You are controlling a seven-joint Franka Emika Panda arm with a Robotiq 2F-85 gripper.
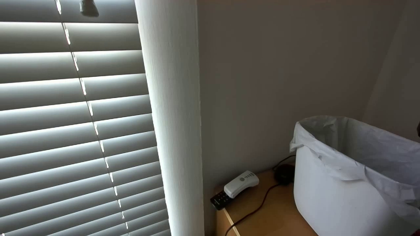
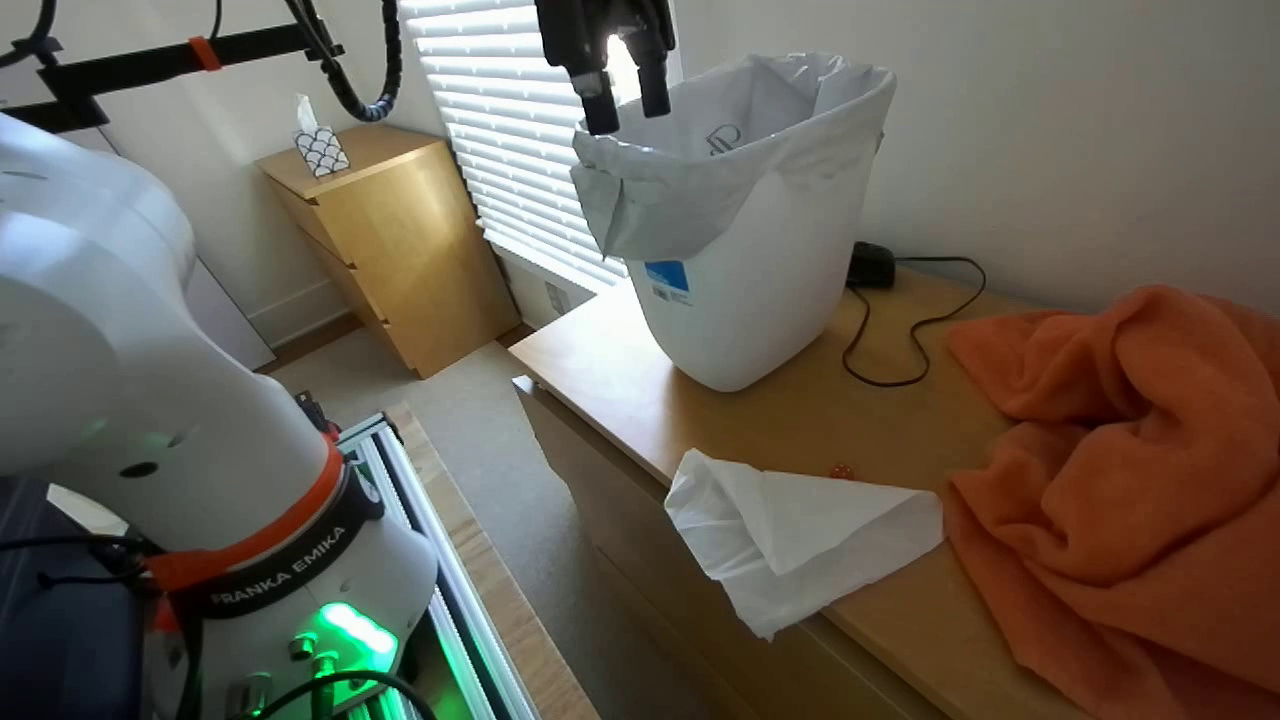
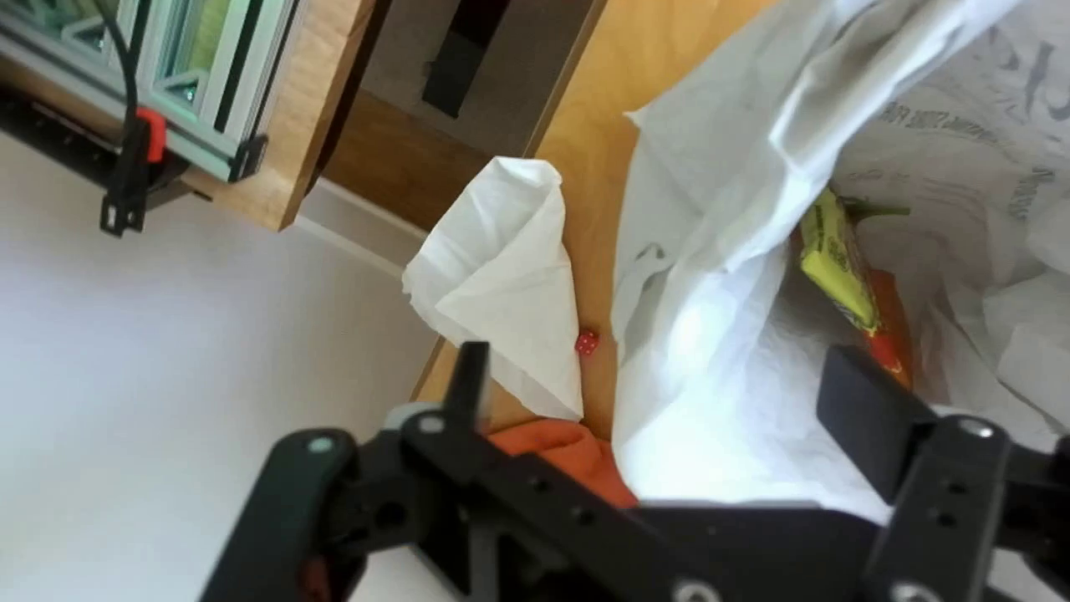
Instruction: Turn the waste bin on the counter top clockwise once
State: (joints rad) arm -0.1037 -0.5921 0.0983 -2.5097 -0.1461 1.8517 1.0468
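Note:
The white waste bin [image 1: 338, 193] stands upright on the brown wooden counter top [image 1: 272, 213], and both show in an exterior view [image 2: 745, 300]. A crinkled white liner bag [image 2: 690, 190] is folded over its rim. My gripper [image 2: 628, 105] is open at the top of the bin, by the rim on the window side. In the wrist view, the gripper [image 3: 669, 401] has one finger over the outside of the bin and one over its inside. The liner's edge runs between them with nothing gripped. Whether a finger touches the liner cannot be told. Wrappers [image 3: 840, 259] lie inside the bin.
A folded white paper [image 2: 790, 530], a small red die [image 3: 587, 342] and an orange cloth [image 2: 1150, 450] lie on the counter top. A black adapter [image 2: 872, 266] with cable sits behind the bin by the wall. Remotes [image 1: 241, 183] lie near the blinds [image 1: 82, 131].

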